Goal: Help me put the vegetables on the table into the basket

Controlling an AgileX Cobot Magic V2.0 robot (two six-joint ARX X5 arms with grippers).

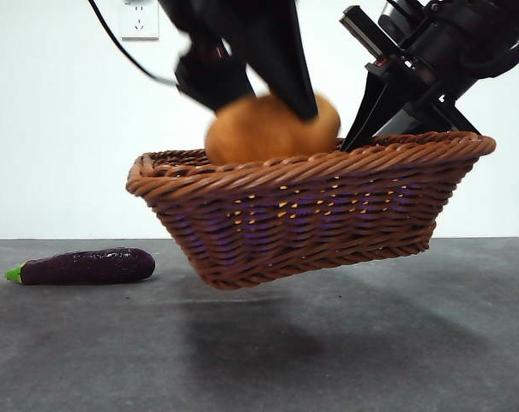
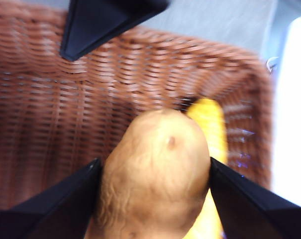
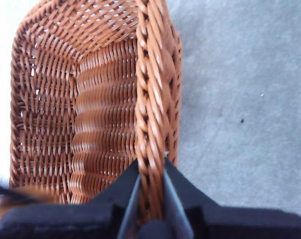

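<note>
Basket (image 1: 310, 210): brown woven wicker, rectangular, flared sides, braided rim; lifted clear of tabletop (image 1: 371, 343), tilted, one end higher; shadow beneath. Rim pinched between jaws of right end effector (image 3: 151, 172) at raised end.

Potato (image 2: 157, 174): rounded, tan-brown, clamped between jaws of left end effector (image 2: 155, 172), above basket interior, partly below rim line in front view.

Corn cob (image 2: 210, 124): bright yellow, lying inside basket near end wall, mostly hidden behind potato.

Eggplant (image 1: 87, 266): slim, dark purple, green stem; lying flat on tabletop, apart from basket.

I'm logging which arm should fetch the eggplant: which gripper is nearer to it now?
Left. The left gripper holds the potato over the basket; the right gripper grips its rim farther from the eggplant.
</note>
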